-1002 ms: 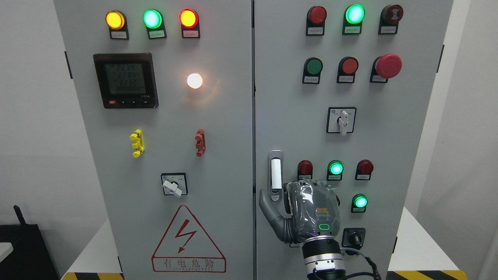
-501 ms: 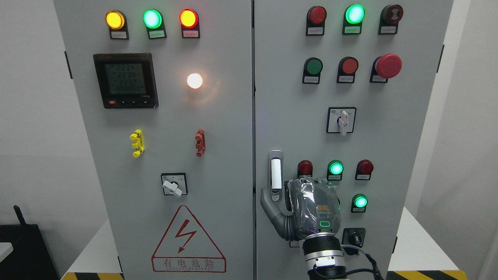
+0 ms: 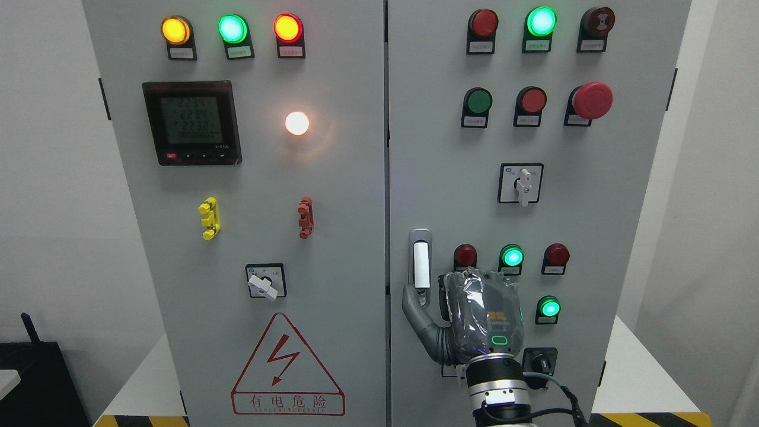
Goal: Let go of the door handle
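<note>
A: Hand (image 3: 468,320) first: what has changed in the last second?

B: It has slid a little to the right. Its thumb, which lay beside the handle's (image 3: 420,267) foot, now reaches the lower left edge of it. The wrist has moved right with it.

A: So is it gripping the handle?

B: Not as far as I can see. The thumb is stretched out toward the handle's base, and the back of the hand, under clear plastic wrap, faces the camera. The other fingers are hidden behind it, so I cannot tell how they are curled. Nothing shows them wrapped round the handle.

A: And for the task?

B: I judge the release is still under way. The hand is moving its thumb in, and only the thumb is near the handle.

A: Where does the handle sit?

B: On the right door (image 3: 439,148), close to the seam between the two doors, upright and flush in its recess. It lies up and left of the hand, just beside the thumb tip.

A: The left arm?

B: Not in view.
</note>
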Available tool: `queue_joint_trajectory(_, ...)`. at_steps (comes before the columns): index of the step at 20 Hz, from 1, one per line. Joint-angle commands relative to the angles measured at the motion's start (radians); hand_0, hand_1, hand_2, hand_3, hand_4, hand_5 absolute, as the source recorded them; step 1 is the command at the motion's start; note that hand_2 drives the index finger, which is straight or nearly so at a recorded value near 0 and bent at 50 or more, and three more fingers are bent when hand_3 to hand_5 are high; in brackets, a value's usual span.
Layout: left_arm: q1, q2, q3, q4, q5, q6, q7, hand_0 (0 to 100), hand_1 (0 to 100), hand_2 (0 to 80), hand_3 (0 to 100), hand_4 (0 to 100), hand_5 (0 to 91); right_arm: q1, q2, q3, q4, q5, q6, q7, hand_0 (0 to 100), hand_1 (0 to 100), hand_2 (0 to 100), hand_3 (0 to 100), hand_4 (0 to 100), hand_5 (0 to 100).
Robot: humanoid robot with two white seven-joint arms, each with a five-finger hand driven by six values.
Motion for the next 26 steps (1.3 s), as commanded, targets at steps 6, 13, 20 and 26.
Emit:
queue_joint_trajectory(6, -0.026, -0.001, 0.017, 0.0, 0.0, 0.001, 0.0, 12, 39, 0.0, 0, 0, 0.0, 0.006, 0.0, -0.019, -0.001, 0.001, 0.001, -0.004, 48, 13, 100, 100, 100, 97)
queue_joint_trajectory(13, -0.025, -0.001, 0.017, 0.002, 0.0, 0.001, 0.0, 12, 39, 0.0, 0, 0, 0.0, 0.006, -0.003, -0.032, -0.006, -0.001, 0.001, -0.004, 49, 14, 100, 100, 100, 97)
queue_joint_trajectory(20, -0.025, 0.001, 0.017, 0.0, 0.0, 0.001, 0.0, 12, 39, 0.0, 0, 0, 0.0, 0.008, -0.006, -0.048, -0.017, -0.004, -0.001, -0.004, 50, 14, 100, 100, 100, 97)
queue_joint_trajectory(26, -0.025, 0.001, 0.017, 0.0, 0.0, 0.001, 0.0, 12, 39, 0.0, 0, 0, 0.0, 0.008, -0.009, -0.055, -0.023, -0.007, -0.002, -0.004, 51, 15, 100, 100, 100, 97)
